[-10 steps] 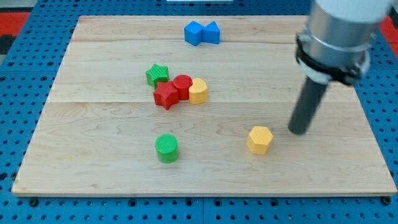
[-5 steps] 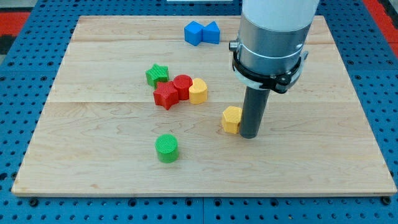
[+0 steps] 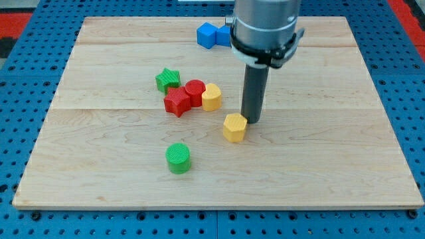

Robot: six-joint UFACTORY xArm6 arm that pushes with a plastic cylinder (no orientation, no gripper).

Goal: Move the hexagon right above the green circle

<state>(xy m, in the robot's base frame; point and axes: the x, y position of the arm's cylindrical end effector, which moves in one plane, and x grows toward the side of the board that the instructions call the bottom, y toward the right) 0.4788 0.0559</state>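
Observation:
The yellow hexagon [image 3: 234,127] lies near the board's middle. The green circle [image 3: 178,158] lies below and to the left of it. My tip [image 3: 251,121] stands just right of the hexagon's upper edge, touching or nearly touching it. The dark rod rises from there to the grey arm body at the view's top.
A cluster sits left of the hexagon: a green star [image 3: 167,79], a red star [image 3: 176,102], a red cylinder [image 3: 195,91] and a yellow rounded block [image 3: 212,97]. Two blue blocks [image 3: 208,34] lie at the view's top, partly hidden by the arm. The wooden board [image 3: 332,166] lies on blue pegboard.
My tip swept left and upward across the board. The yellow hexagon was pushed left and slightly up, from the lower right toward the middle.

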